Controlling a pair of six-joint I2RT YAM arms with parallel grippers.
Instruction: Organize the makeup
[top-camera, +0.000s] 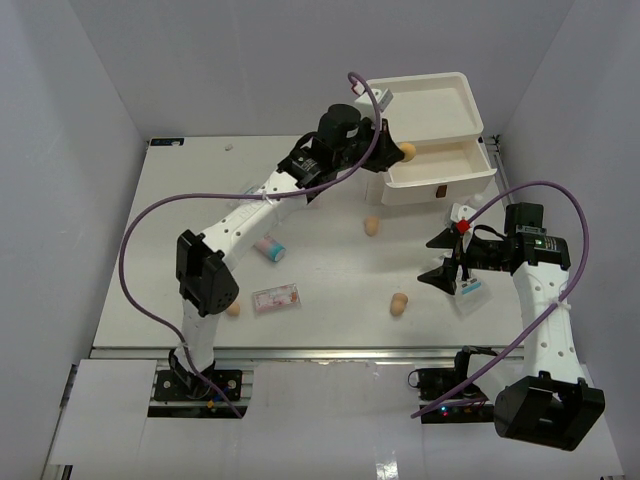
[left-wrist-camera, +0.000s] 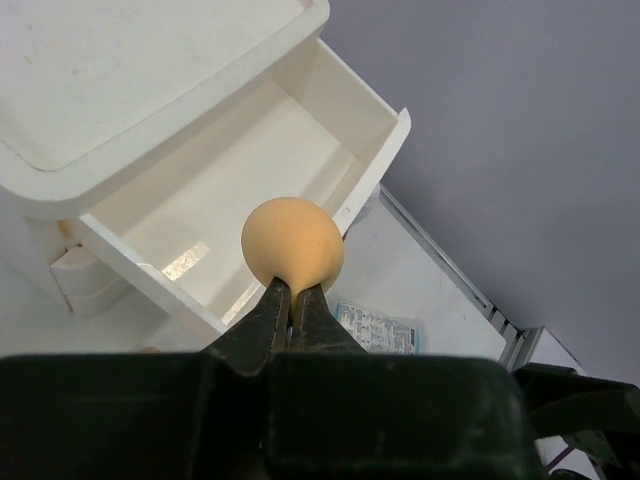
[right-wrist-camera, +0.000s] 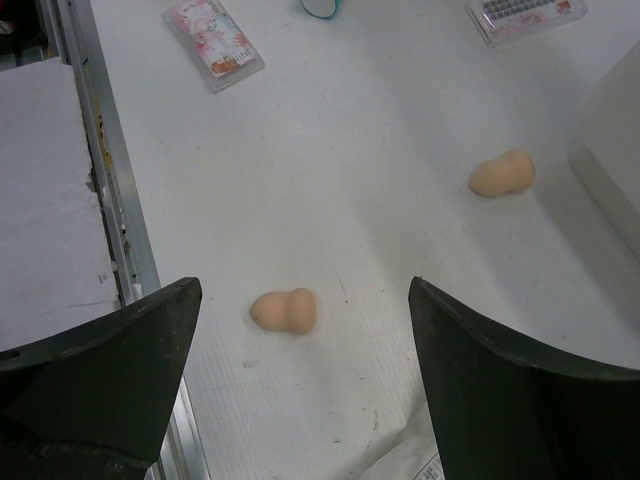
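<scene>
**Status.** Judged from the layout, the task is at an early stage: one sponge is on its way to the box, and no item is seen stored.

**Items on the table, left to right**
- The first sponge lies at the near left, beside the left arm's base.
- A pink sachet lies flat just right of it. A pink tube with a teal cap lies a little farther back.
- The second sponge lies in the middle, near the front of the box. The third sponge lies nearer the near edge.
- The left gripper reaches to the far right. Its jaws are clamped on the narrow end of the held sponge, which hangs over the open drawer.
- The right gripper hovers well above the table at the right, jaws wide apart and holding nothing.
- One printed packet lies just beside the right gripper on its near side. A second packet lies on the table behind the pink tube.

**Containers**
- The white box stands at the far right, and its top tray is bare.
- The open drawer shows a bare white floor wherever it is visible. The held sponge hides part of it.
- The lower drawers are shut, so their contents cannot be told.

**Left to do.** Release the held sponge, then store the three loose sponges, the sachet, the tube and both packets.
</scene>
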